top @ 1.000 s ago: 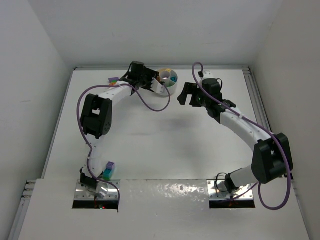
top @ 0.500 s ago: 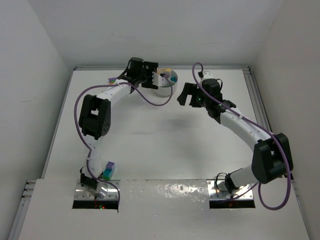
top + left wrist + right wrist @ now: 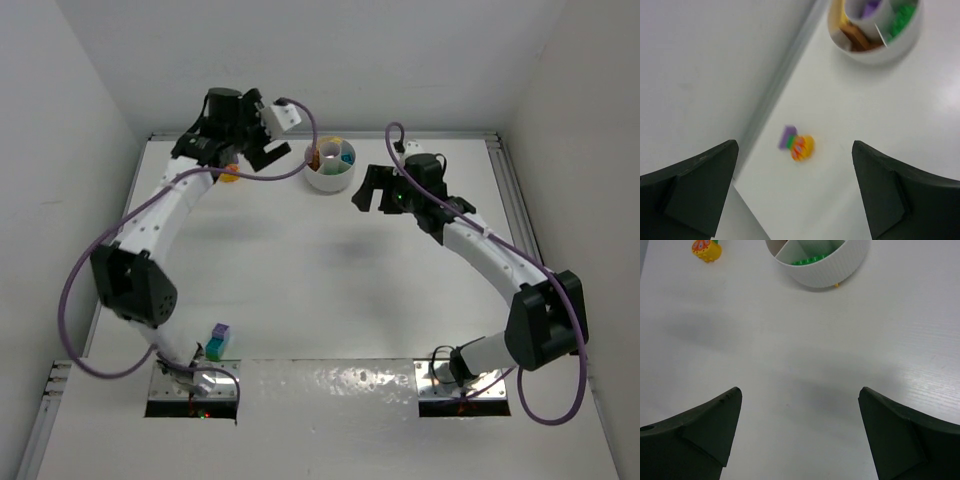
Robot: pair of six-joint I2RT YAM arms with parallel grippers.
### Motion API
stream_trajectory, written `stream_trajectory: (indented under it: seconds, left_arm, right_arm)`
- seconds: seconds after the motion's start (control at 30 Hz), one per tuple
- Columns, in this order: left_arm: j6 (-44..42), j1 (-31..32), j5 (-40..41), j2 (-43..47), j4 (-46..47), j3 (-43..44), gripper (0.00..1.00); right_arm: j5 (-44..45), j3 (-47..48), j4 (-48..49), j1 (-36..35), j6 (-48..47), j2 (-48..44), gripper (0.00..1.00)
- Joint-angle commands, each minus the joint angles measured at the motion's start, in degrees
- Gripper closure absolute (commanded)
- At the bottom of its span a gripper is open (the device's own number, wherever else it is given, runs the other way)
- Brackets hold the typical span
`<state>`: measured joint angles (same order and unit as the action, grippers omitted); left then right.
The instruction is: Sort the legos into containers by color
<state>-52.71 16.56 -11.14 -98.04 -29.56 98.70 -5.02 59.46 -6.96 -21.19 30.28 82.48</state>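
- the legos outside the dish are a small clump (image 3: pixel 799 145) of yellow, orange, green and purple plastic, lying on the table beside the far left edge, well to the left of the dish; the left wrist view blurs it, so single bricks cannot be told apart.
- a second little stack of bricks (image 3: pixel 217 340), purple on top with teal and green under it, stands near the left arm's base.
- the round white dish (image 3: pixel 330 180) sits at the far middle of the table; its low outer wall (image 3: pixel 825 271) shows fine ribbing, and thin white dividers cut it into wedges around a centre cup.
- inside it, studded green bricks (image 3: pixel 902 17) fill one wedge, orange-brown ones (image 3: pixel 857 40) another, purple pieces (image 3: pixel 870 7) the centre, and teal (image 3: pixel 346 157) shows from above.
- a tiny orange bit (image 3: pixel 836 285) lies at the foot of the dish wall.
- the left gripper (image 3: pixel 262 145) hangs above the clump, its dark matte fingers (image 3: pixel 695 185) spread wide and holding nothing.
- the right gripper (image 3: pixel 365 192) hovers just right of the dish, its wedge-shaped fingers (image 3: pixel 900 435) likewise wide apart and empty.
- the table (image 3: pixel 300 280) is smooth, matte white, with plain white walls around it.
- a purple cable (image 3: pixel 80 300) loops along the left arm.
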Motion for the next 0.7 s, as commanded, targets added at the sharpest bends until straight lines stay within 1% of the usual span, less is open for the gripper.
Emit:
stream_trajectory:
  seconds: [0.0,0.03,0.07,0.1,0.13,0.17,0.2,0.27,0.33,0.43,0.53,0.67]
  left_arm:
    - [9.4,-0.2,5.9,10.1,-15.8,-10.6,0.04]
    - [9.8,-0.2,6.3,12.6,-16.3,-14.3,0.04]
    - [10.2,-0.3,7.4,15.3,-16.2,-21.4,0.04]
    - [10.6,-0.2,8.1,20.5,-16.0,-24.7,0.03]
    - [10.5,-0.2,8.6,22.9,-15.9,-27.8,0.03]
    - [10.7,-0.2,10.1,25.1,-16.0,-32.9,0.02]
    - [10.8,-0.2,10.8,28.6,-16.4,-34.9,0.01]
    - [10.9,-0.2,12.2,30.8,-19.7,-38.6,0.00]
    - [11.0,-0.2,12.5,32.3,-23.9,-40.8,0.00]
    - [10.9,-0.2,12.5,32.8,-26.8,-43.0,0.00]
    - [10.7,-0.2,11.9,32.9,-27.7,-44.1,0.00]
    - [10.6,-0.2,11.9,32.7,-29.5,-45.2,0.00]
  right_arm:
    - [-1.5,-1.4,-1.3,-0.4,0.9,-2.1,0.04]
    - [-1.1,-1.6,-2.2,-0.5,1.0,-2.1,0.04]
    - [-1.0,-2.2,-2.7,-0.8,1.0,-2.4,0.04]
    - [-0.7,-2.4,-3.3,-0.9,1.0,-2.4,0.04]
    - [-0.5,-2.6,-4.2,-1.0,0.9,-2.6,0.05]
    - [-0.1,-3.2,-4.8,-1.6,0.8,-2.8,0.05]
    - [0.4,-3.6,-5.6,-1.9,0.7,-2.9,0.05]
    - [2.2,-4.4,-6.5,-3.2,0.7,-3.2,0.05]
    - [3.6,-5.2,-7.3,-4.5,0.7,-3.6,0.05]
    - [4.8,-5.6,-7.5,-7.2,0.7,-3.7,0.05]
    - [4.9,-5.6,-6.9,-9.6,1.2,-3.2,0.05]
    - [4.3,-5.5,-6.4,-10.9,1.4,-2.1,0.05]
